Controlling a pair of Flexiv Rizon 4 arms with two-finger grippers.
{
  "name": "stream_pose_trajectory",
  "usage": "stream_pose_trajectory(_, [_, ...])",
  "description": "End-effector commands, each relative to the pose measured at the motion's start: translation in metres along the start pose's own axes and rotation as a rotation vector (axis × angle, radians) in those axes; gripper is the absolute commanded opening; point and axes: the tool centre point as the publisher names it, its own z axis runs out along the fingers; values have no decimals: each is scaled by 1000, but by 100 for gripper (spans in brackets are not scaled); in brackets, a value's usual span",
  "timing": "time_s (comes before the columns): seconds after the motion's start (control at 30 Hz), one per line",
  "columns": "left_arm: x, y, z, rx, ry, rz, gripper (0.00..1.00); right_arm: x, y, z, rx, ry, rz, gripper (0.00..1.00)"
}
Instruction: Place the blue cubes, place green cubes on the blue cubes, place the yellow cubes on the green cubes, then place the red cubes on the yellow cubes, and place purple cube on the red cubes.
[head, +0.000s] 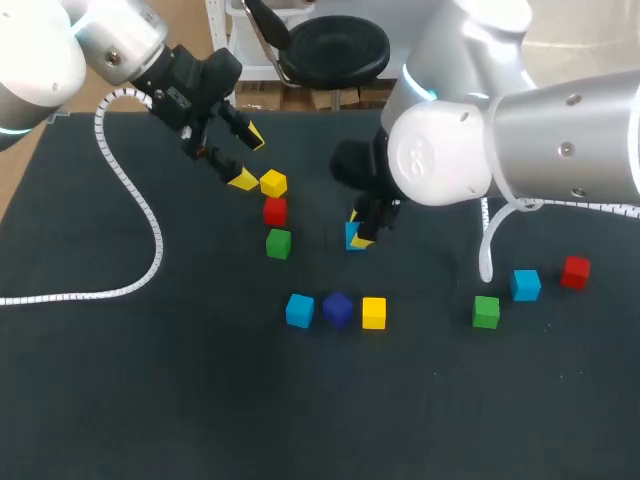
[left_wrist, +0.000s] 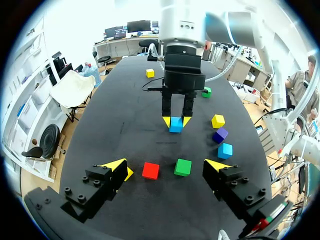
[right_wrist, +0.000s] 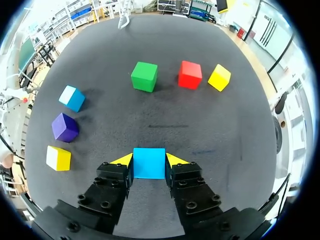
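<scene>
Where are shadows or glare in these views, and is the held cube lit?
Head view: right arm's shell bright, right gripper dark beneath. Right wrist view: held blue cube evenly lit, no glare. Left wrist view: faint shadows beside red cube.

No writing, number, label or sign was legible on the cubes (head: 299, 310), the table (head: 180, 400) or the left arm (head: 110, 40); the right arm's white joint cap has a mark like an "8".
</scene>
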Motion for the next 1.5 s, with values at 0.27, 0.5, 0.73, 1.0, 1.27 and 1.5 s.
stream_pose_trajectory(0.27, [0, 0, 0, -1, 1, 0, 100, -1, 0, 1, -5, 11, 2, 0])
stream_pose_trajectory(0.5, [0, 0, 0, -1, 1, 0, 100, -2, -1, 3, -4, 17, -1, 0])
stream_pose_trajectory(0.73, [0, 0, 0, -1, 1, 0, 100, -2, -2, -1, 3, 18, -4, 0])
stream_pose_trajectory(1.0, [0, 0, 0, -1, 1, 0, 100, 2, 0, -2, 3, 25, -1, 0])
stream_pose_trajectory(1.27, [0, 0, 0, -1, 1, 0, 100, 2, 0, 1, -4, 29, 3, 0])
stream_pose_trajectory(1.5, [0, 0, 0, -1, 1, 0, 100, 1, -1, 2, -4, 34, 1, 0])
